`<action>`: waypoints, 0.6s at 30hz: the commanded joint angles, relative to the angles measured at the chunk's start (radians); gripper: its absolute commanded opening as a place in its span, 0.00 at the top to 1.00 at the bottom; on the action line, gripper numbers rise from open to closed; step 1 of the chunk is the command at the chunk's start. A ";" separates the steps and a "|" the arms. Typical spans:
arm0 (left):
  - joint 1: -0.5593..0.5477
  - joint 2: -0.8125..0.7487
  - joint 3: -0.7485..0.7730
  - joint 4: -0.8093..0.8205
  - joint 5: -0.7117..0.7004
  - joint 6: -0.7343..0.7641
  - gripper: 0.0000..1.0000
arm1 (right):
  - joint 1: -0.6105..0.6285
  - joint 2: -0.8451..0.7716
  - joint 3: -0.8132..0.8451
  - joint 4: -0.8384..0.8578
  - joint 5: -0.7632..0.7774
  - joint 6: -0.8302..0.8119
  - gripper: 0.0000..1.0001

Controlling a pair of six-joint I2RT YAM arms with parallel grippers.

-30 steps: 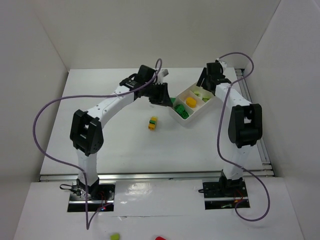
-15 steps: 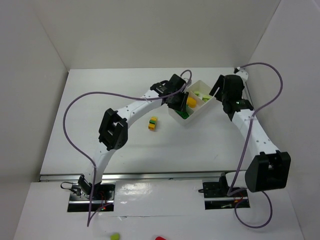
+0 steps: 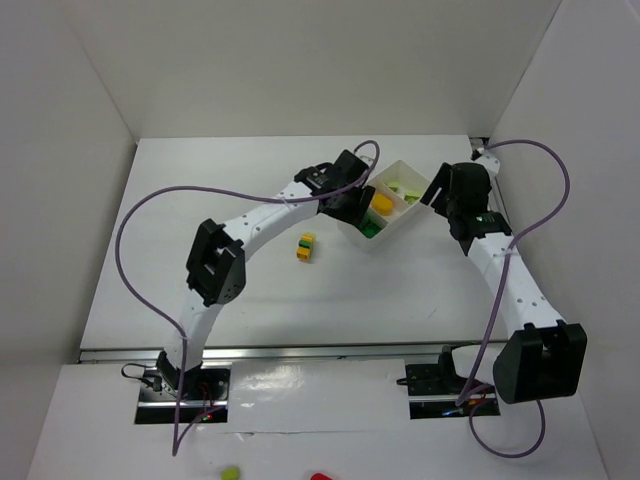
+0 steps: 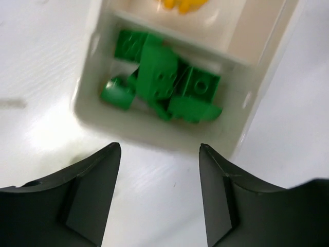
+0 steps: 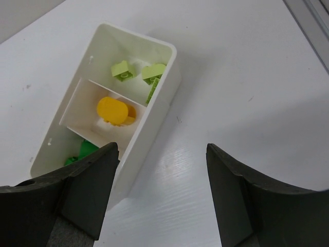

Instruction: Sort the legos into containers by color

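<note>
Green bricks [image 4: 164, 85] are heaped in the near-left compartment of the white tray [image 5: 172, 77], with one tilted on top of the rest. The left gripper [image 4: 158, 149] is hung just above that compartment's near wall, its jaws parted and nothing between them. That position is read as a drop point. The colour below matches the compartment, so a load is judged to be released there rather than sought.

A single yellow brick [image 5: 113, 110] is lodged in the middle compartment, and pale green bricks [image 5: 139, 72] are kept in the far-right one, so each shade is given its own cell.

The right gripper [image 5: 162, 149] is held just beside the tray's right long wall, jaws spread wide and empty. It is judged to be parked there to stay clear of the left arm while remaining near the tray.

One loose piece [image 3: 306, 245] is left on the table [image 3: 380, 290], well apart from the tray on its near-left side. It appears to be yellow stacked with green, though it is too small for certainty. If so, it would have to be pulled apart before the sorting could be finished.
</note>
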 commanded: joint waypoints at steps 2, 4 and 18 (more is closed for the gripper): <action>-0.012 -0.266 -0.203 -0.025 -0.195 -0.032 0.29 | -0.004 -0.062 -0.004 -0.018 0.002 0.014 0.24; -0.012 -0.328 -0.293 -0.014 -0.260 -0.053 0.24 | -0.004 -0.073 -0.004 -0.018 -0.008 0.005 0.24; 0.052 -0.333 -0.594 0.079 -0.225 -0.184 0.01 | -0.004 -0.063 -0.014 -0.018 -0.054 0.005 0.24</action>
